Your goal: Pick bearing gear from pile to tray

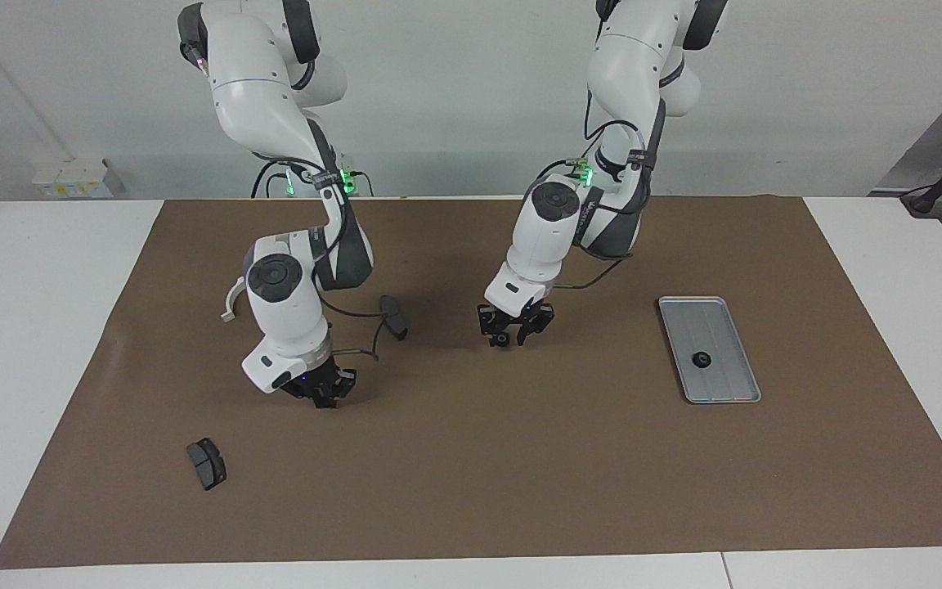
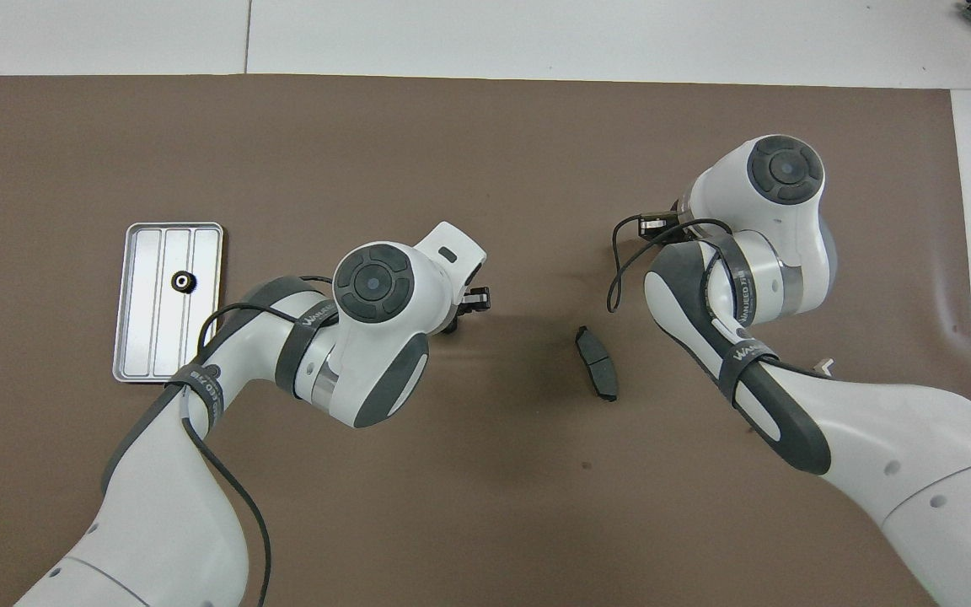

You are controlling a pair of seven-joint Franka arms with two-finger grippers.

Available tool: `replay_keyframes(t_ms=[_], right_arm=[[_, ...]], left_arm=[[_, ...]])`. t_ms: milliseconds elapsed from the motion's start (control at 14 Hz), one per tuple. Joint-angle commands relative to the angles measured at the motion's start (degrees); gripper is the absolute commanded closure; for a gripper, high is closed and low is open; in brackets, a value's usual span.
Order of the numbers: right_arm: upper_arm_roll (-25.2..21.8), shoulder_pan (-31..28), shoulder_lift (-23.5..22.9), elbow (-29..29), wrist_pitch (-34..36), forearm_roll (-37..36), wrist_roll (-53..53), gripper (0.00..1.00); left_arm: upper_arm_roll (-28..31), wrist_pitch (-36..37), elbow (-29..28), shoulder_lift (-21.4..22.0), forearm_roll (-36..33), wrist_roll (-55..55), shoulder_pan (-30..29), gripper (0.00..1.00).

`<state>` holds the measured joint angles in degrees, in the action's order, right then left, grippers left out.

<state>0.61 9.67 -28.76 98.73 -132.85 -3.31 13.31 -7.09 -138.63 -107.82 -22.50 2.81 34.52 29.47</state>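
The silver tray (image 1: 724, 384) lies toward the left arm's end of the mat, with one small black gear (image 1: 700, 358) in it; both also show in the overhead view, the tray (image 2: 148, 337) and the gear (image 2: 184, 282). My left gripper (image 1: 512, 334) is low over the middle of the mat, open, with a small dark round piece (image 1: 502, 340) at its fingertips. My right gripper (image 1: 328, 398) is low over the mat toward the right arm's end. Of the pile I see a dark brake pad (image 1: 393, 316), a second one (image 1: 207, 463) and a white half-ring bracket (image 1: 231, 299).
The brown mat (image 1: 471, 491) covers most of the white table. In the overhead view the brake pad (image 2: 597, 362) lies between the two arms, and only a tip of the bracket (image 2: 825, 365) shows past the right arm.
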Motion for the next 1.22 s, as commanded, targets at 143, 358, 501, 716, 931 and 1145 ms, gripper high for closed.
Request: replay_keyframes(t_ms=[143, 358, 501, 716, 931, 1145], right_arm=[[0.44, -0.53, 4.93, 1.29, 2.15, 1.29, -0.48, 1.0], [0.44, -0.62, 7.39, 1.29, 4.61, 1.29, -0.48, 1.0], [0.53, -0.62, 8.1, 1.29, 5.05, 1.29, -0.48, 1.0], [0.44, -0.27, 8.89, 1.29, 5.41, 4.27, -0.39, 1.0], [0.44, -0.35, 8.98, 1.47, 5.32, 4.28, -0.48, 1.0], [0.44, -0.44, 9.6, 3.39, 4.27, 4.28, -0.39, 1.0]], left_arm=[[1.11, 0.99, 0.95, -0.97, 0.44, 0.38, 1.74, 0.4], [1.29, 3.27, 1.12, -0.97, 0.09, 0.29, 1.65, 0.42], [1.37, 4.85, 1.47, -0.97, -0.26, -0.15, 1.3, 0.45], [1.29, 5.74, 2.0, -1.06, -1.76, -0.33, 0.95, 0.46], [1.29, 5.3, 1.83, -1.32, -1.76, -0.33, 0.77, 0.47], [1.29, 4.51, 1.74, -1.41, -1.76, -0.33, 0.68, 0.47]])
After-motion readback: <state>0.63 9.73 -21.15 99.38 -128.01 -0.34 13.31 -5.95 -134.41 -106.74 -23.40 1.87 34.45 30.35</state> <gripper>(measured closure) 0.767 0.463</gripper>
